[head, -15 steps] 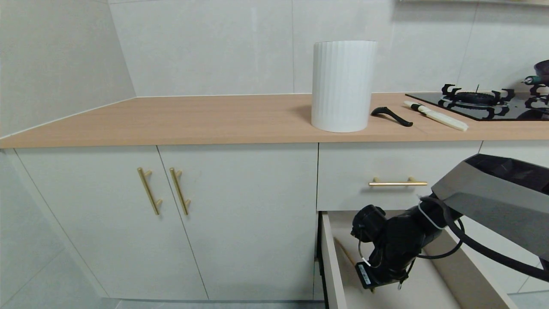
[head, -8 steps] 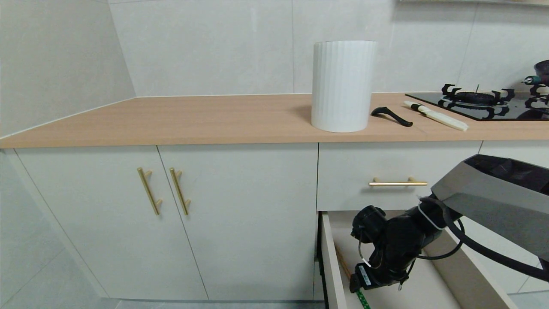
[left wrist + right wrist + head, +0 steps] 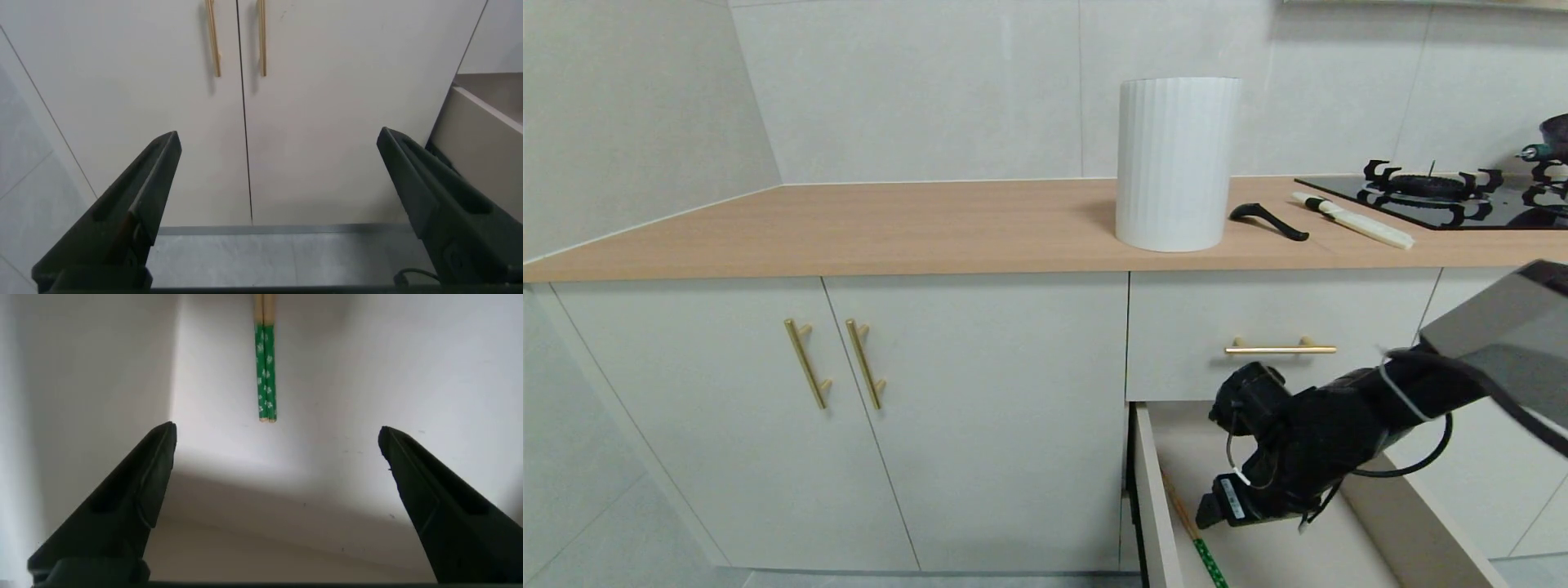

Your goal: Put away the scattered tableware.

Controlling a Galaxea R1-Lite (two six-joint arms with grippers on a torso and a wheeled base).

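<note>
Right gripper (image 3: pixel 282 508) risen, jaws apart; chopsticks (image 3: pixel 1194 535) against drawer (image 3: pixel 1153 490) wall.

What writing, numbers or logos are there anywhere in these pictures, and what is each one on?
On the white sticker by the right gripper: any print is too small to read.
On the chopsticks in the open drawer: green ends with pale specks, a pattern and not letters.
Nothing else carries readable text.
</note>
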